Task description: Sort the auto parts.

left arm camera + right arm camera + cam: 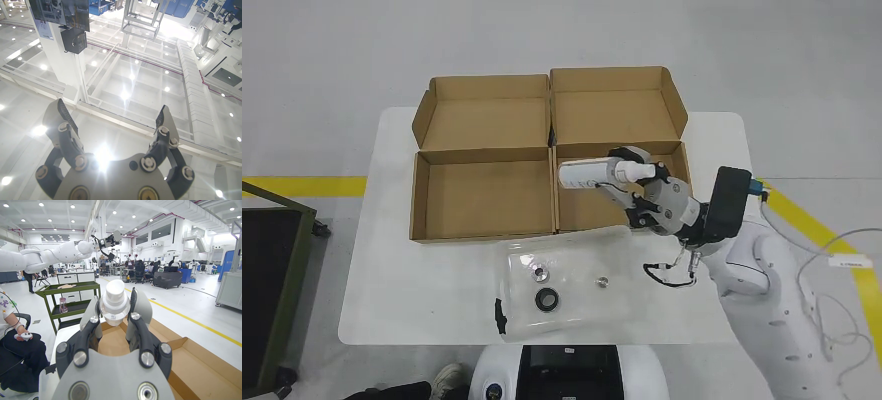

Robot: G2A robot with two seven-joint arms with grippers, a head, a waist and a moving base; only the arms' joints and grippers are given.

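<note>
My right gripper (638, 190) (114, 299) is shut on a white spray bottle (587, 174) (114, 306), which lies sideways in the air above the right cardboard box (587, 214). The brown box floor (113, 341) lies below the fingers. On the clear tray (577, 312) at the table's front lie a metal ring (539, 268), a black ring-shaped part (546, 299) and a small metal piece (603, 281). My left gripper (112, 111) is open with nothing between its fingers and points up at the ceiling. In the right wrist view that left gripper (115, 238) is raised high, far from the table.
An empty left cardboard box (482, 197) stands beside the right one, both with lids folded back. A black piece (499, 316) sits at the tray's left edge. A green cart (70, 298) stands beyond the table, and a seated person's hand holds a controller (25, 336).
</note>
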